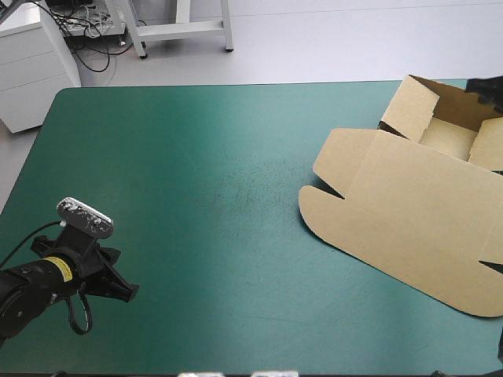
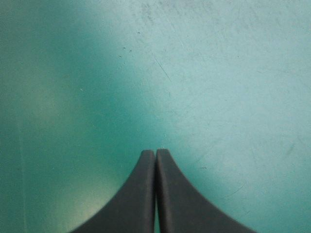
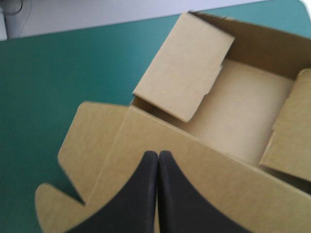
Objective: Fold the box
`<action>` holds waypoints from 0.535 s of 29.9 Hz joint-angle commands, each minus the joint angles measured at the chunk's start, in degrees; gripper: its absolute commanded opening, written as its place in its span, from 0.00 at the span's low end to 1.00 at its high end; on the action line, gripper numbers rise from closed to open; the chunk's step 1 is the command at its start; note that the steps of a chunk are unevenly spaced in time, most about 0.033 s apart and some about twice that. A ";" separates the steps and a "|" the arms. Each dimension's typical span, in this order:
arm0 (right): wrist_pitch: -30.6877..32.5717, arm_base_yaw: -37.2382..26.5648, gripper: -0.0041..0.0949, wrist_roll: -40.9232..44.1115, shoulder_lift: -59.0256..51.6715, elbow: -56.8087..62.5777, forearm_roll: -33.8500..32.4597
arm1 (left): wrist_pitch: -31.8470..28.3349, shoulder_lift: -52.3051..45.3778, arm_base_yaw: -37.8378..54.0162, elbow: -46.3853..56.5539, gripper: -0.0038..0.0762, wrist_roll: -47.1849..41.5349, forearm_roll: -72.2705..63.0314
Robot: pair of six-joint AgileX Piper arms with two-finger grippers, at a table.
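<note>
brown cut-board box (image 1: pixel 409 208) at the far right of the teal-green table cover (image 1: pixel 196 196); tray walls raised, lid panel flat on the box's near side, apparently left free for the next fold; right black-finned gripper (image 3: pixel 158 153) pressed together, seemingly empty, above that lid; left black-finned gripper (image 2: pixel 155 151) clenched on nothing, well apart from the box, out of the way.

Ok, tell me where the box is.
In the high view the box lies on the table's right side, its open tray near the far right corner and its flat lid reaching toward the near edge, far from the left gripper.
</note>
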 commanded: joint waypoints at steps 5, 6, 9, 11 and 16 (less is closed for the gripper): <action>0.13 14.52 0.02 -3.05 -10.44 14.75 -1.04 | -7.93 -0.12 -0.19 -1.57 0.01 -0.43 -0.06; 0.05 16.55 0.02 -3.05 -11.16 16.27 -1.77 | -8.51 -0.12 -0.19 -1.57 0.01 -0.43 -0.46; -0.10 23.87 0.02 -3.05 -13.61 21.38 -5.51 | -9.56 -0.12 -0.19 -1.57 0.01 -0.43 -0.94; -1.87 27.84 0.02 -2.65 -15.41 24.27 -8.05 | -9.70 -0.12 -0.19 -1.57 0.01 -0.43 -1.03; -7.14 34.91 0.02 -2.40 -20.78 32.66 -8.93 | -8.60 -0.12 -0.19 -1.57 0.01 -0.43 -1.03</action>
